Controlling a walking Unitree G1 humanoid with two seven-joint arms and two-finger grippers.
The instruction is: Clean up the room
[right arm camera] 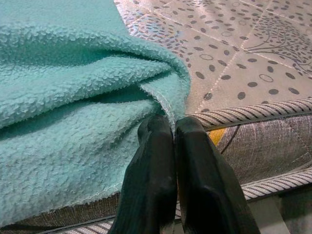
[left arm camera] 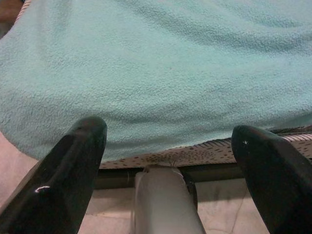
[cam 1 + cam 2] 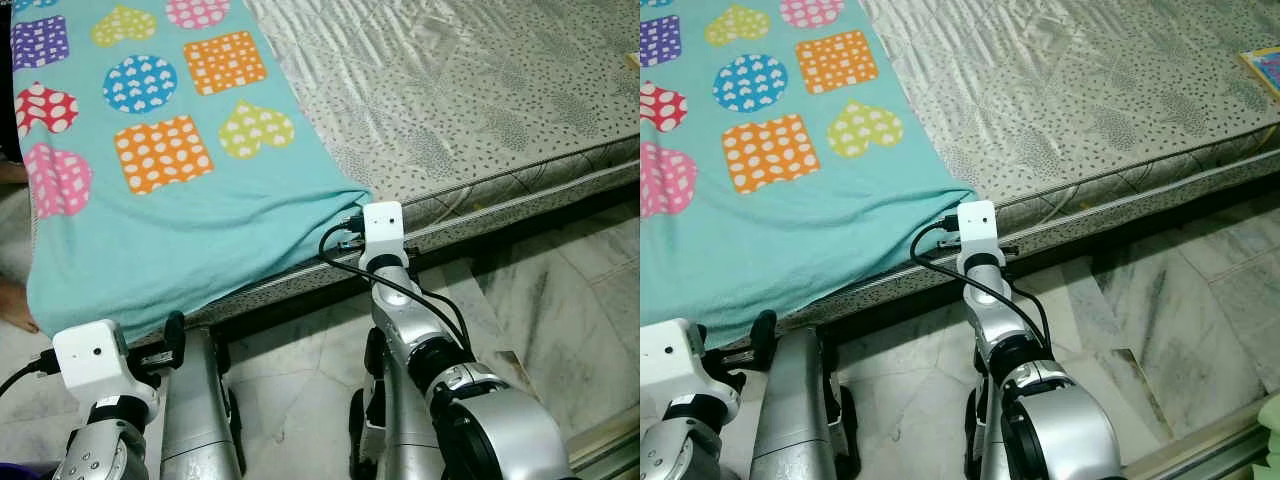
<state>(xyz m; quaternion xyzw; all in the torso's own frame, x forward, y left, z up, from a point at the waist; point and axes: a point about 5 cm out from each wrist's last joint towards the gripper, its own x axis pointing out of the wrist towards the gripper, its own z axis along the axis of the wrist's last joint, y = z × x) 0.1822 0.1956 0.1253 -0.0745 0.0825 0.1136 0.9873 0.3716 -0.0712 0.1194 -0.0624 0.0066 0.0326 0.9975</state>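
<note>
A teal blanket (image 3: 170, 215) printed with coloured hearts, squares and circles covers the left part of the bed and hangs over its front edge. My right gripper (image 1: 173, 124) is shut on the blanket's hemmed corner, at the mattress edge (image 3: 352, 212). My left gripper (image 2: 169, 131) is open, its fingers (image 2: 80, 156) spread wide just below the hanging edge of the blanket, not touching it. One of its black fingers (image 3: 175, 338) stands near the bed frame at the lower left.
The patterned grey mattress (image 3: 480, 110) lies bare to the right, with a book (image 3: 1265, 65) at its far right edge. Marble floor (image 3: 560, 300) runs along the bed front. A person's foot (image 3: 12, 305) is at the left edge. Something green (image 3: 1270, 415) sits at the lower right.
</note>
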